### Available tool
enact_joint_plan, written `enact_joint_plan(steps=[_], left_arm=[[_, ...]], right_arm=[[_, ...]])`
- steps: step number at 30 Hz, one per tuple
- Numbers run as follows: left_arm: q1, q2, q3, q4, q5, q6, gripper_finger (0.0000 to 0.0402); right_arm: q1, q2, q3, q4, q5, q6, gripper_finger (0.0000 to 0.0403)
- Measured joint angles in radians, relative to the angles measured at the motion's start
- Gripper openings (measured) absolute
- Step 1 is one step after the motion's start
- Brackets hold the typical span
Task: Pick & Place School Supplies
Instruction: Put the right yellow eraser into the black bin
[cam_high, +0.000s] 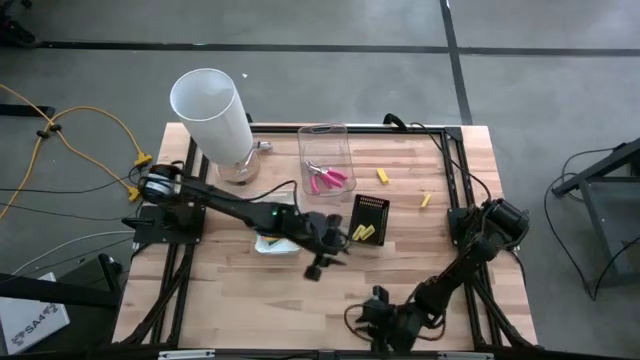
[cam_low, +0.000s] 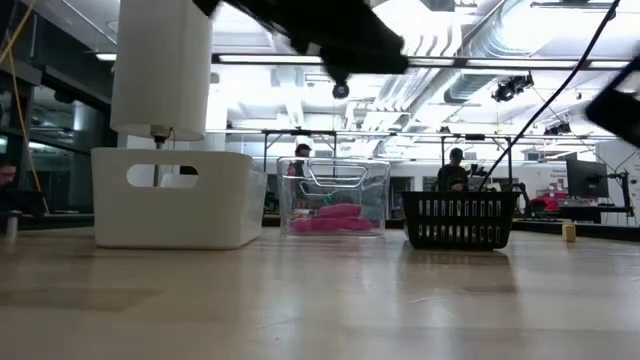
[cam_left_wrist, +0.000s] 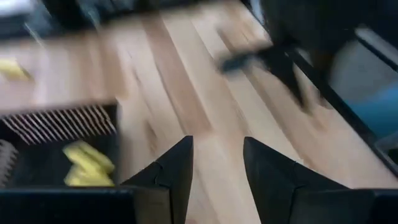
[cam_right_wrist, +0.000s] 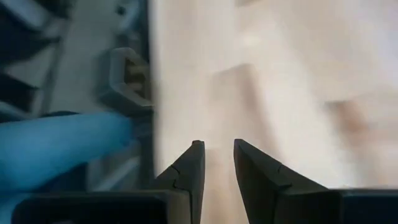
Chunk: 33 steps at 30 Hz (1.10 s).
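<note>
Claws empty, supplies partly hidden

Left claw (cam_high: 322, 258), fingers apart and holding nothing, hangs just beside the black slatted tray (cam_high: 368, 207), where yellow stubby sticks (cam_high: 365, 234) lie. Pink-handled pliers (cam_high: 327, 179) sit inside the clear plastic tray (cam_high: 325, 135). Right claw (cam_high: 378, 322), slightly parted and empty, sits at the wooden surface's (cam_high: 250, 290) near edge, blurred.
</note>
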Motion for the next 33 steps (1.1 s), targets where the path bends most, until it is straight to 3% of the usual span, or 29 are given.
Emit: enact_joint_plan(steps=[5,14,21,26,29,33], left_arm=[[-0.064,-0.076,0.000,-0.236,-0.005,-0.093,0.0137],[-0.208,-0.091,0.000,-0.372,-0.076,-0.109,0.0137],[-0.278,-0.091,-0.001,-0.421,-0.126,-0.139,0.0137],[-0.301,-0.091,-0.001,-0.457,-0.127,-0.141,0.0137],[-0.309,-0.091,-0.001,-0.470,-0.127,-0.141,0.0137],[-0.319,-0.091,-0.001,-0.483,-0.127,-0.141,0.0137]], right_arm=[[-0.065,-0.108,0.000,-0.225,0.000,0.004,0.0078],[-0.176,-0.369,0.001,-0.586,0.029,-0.069,0.0078],[-0.337,-0.476,0.001,-1.060,0.008,0.145,0.0078],[-0.478,-0.484,0.001,-1.255,-0.062,0.216,0.0078],[-0.560,-0.484,0.001,-1.275,-0.132,0.104,0.0078],[-0.653,-0.484,0.001,-1.275,-0.230,-0.251,0.0078]])
